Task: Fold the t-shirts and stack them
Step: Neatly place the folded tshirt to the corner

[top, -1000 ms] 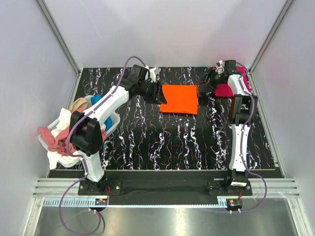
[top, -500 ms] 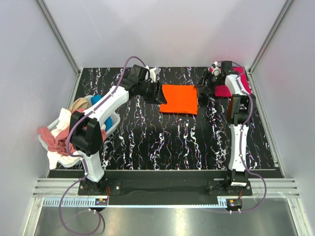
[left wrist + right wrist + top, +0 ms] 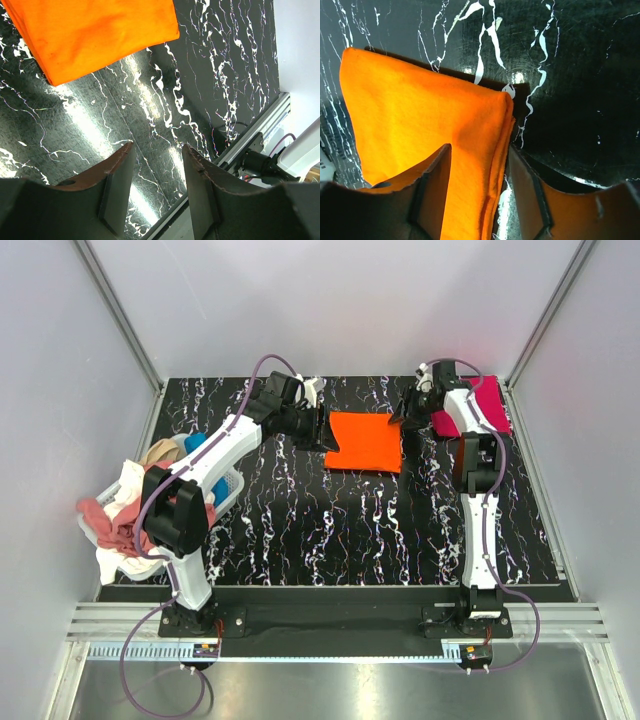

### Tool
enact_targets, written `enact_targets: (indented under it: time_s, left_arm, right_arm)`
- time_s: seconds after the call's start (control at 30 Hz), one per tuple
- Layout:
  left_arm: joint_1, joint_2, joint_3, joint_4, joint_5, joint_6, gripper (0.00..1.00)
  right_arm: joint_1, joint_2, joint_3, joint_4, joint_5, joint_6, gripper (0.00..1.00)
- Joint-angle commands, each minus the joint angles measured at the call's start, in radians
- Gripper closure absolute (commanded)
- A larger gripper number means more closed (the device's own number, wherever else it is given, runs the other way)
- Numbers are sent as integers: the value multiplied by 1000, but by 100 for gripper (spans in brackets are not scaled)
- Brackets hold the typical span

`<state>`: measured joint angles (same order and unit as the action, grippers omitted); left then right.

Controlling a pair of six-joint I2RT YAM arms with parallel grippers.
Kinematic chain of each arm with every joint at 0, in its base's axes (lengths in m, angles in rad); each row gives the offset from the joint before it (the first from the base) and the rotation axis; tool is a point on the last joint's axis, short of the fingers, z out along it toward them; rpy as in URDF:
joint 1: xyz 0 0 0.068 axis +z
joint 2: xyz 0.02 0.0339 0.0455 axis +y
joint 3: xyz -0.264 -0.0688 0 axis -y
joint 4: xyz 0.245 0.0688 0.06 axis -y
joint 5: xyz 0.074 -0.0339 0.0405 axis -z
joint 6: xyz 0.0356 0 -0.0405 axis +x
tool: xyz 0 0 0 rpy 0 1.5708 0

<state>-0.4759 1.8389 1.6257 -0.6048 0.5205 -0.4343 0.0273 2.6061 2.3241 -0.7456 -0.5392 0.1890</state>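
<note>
A folded bright orange t-shirt (image 3: 366,440) lies flat at the back middle of the table. My left gripper (image 3: 322,430) is open and empty just off its left edge; in the left wrist view (image 3: 155,150) only bare table lies between the jaws, with the orange shirt (image 3: 90,35) beyond them. My right gripper (image 3: 403,418) is open at the shirt's far right corner. In the right wrist view (image 3: 479,150) the jaws straddle the folded edge of the orange shirt (image 3: 420,120). A folded crimson-pink t-shirt (image 3: 487,405) lies at the back right corner.
A white-and-blue basket (image 3: 228,487) at the left edge holds loose dusty rose (image 3: 105,520), white (image 3: 127,480), tan (image 3: 160,452) and blue (image 3: 197,441) shirts. The black marbled table (image 3: 340,530) is fenced by white walls and an aluminium rail (image 3: 252,132).
My right gripper has moved left, away from the crimson-pink shirt and onto the orange shirt's right corner. The left arm and the orange shirt have not moved.
</note>
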Motion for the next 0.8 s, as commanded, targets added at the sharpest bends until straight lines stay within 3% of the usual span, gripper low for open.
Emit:
enact_targets:
  time_s: [0.0,0.4,0.63,0.77]
  left_arm:
    - [3,-38,2,17,33,3,52]
    - [3,-49,0,17,39,2,52]
    - [5,-53,2,17,41,0,52]
    - [3,-56,2,17,38,2,52]
  right_arm:
    - [14,29,6,-75,67,-45,44]
    - [28,55,40,-77,-5,-51,67]
    - [28,10,54,-77,24,-43,100]
    - [26,-84,46,-75,77,-49,100]
